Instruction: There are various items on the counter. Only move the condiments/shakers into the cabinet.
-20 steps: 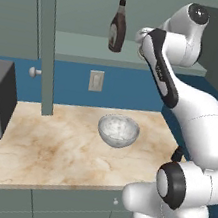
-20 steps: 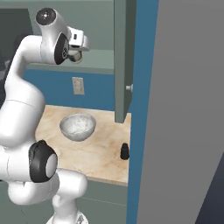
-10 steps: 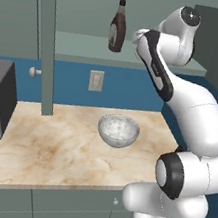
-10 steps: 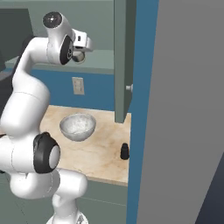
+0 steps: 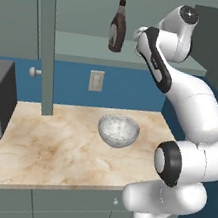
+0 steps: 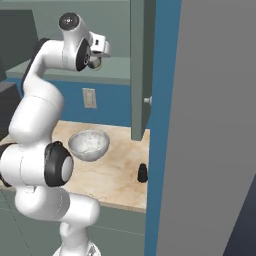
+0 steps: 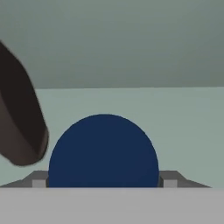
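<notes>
Up at the cabinet point(image 5: 80, 50) shelf, gripper point(image 7: 103, 186) clasps the blue-lidded jar point(image 7: 103, 151) beside the syrup bottle point(image 5: 118, 26)

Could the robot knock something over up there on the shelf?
Maybe. In the hand view the blue-lidded jar sits between the fingers of the hand, and the brown syrup bottle stands close beside it on the cabinet shelf. A sideways move might bump the bottle over. Also, the small black shaker stands near the counter's edge, where a careless grab might knock it off.

Hand point(image 6: 100, 59) raised at cabinet shelf point(image 6: 112, 70); bowl point(image 6: 89, 145), black shaker point(image 6: 143, 172) on counter point(image 6: 112, 180)
</notes>
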